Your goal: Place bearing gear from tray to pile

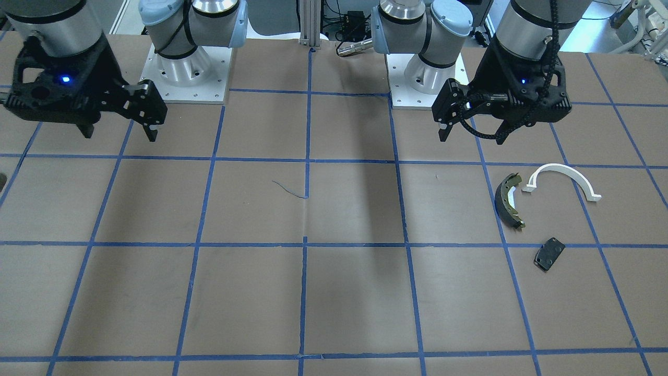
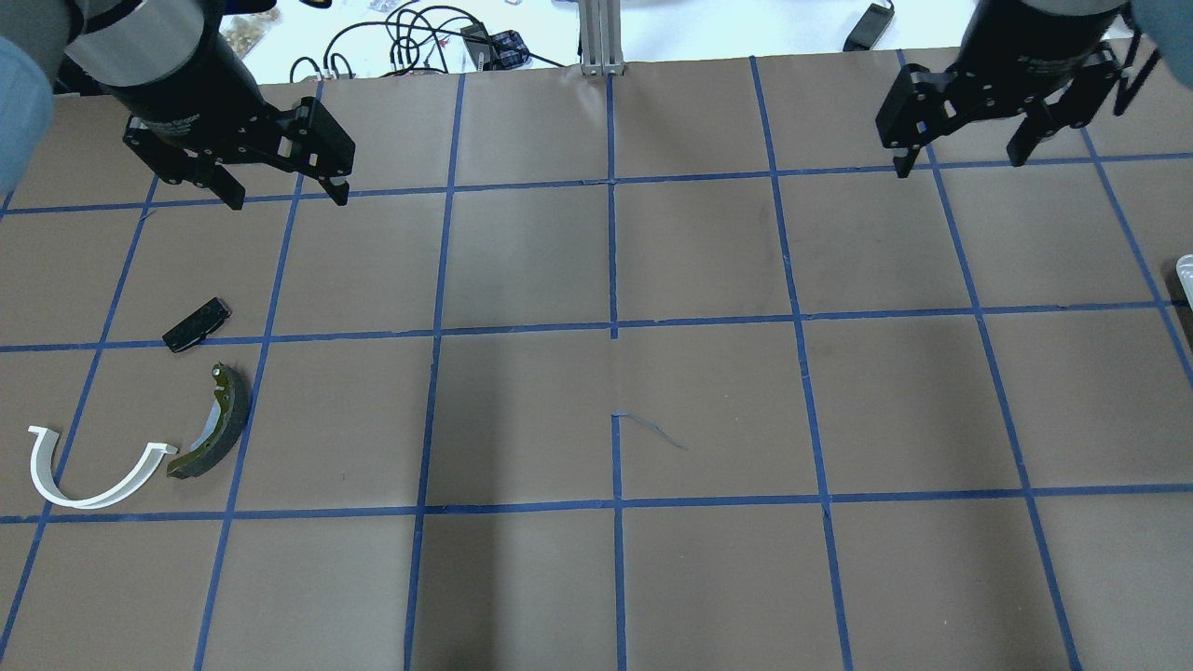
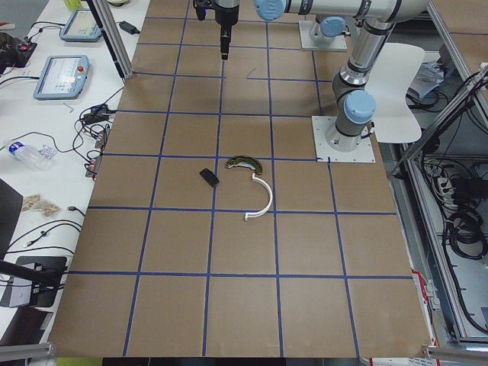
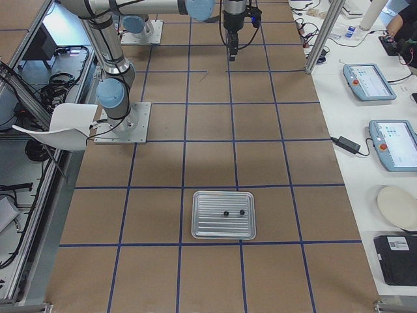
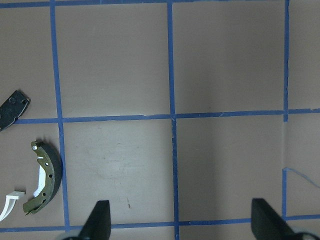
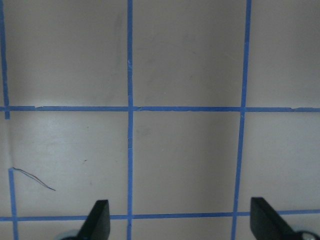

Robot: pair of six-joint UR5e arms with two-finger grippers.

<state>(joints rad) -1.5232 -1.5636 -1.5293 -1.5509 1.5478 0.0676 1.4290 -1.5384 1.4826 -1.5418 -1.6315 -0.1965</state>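
The pile lies on my left side of the table: a dark olive brake shoe, a white plastic arc and a small flat black plate. A metal tray in the exterior right view holds two small dark bearing gears. Only the tray's edge shows in the overhead view. My left gripper hangs open and empty above the table, beyond the pile. My right gripper is open and empty at the far right, away from the tray.
The table is brown paper with a blue tape grid. The arm bases stand at the robot's edge. Cables and teach pendants lie on the side benches beyond the table.
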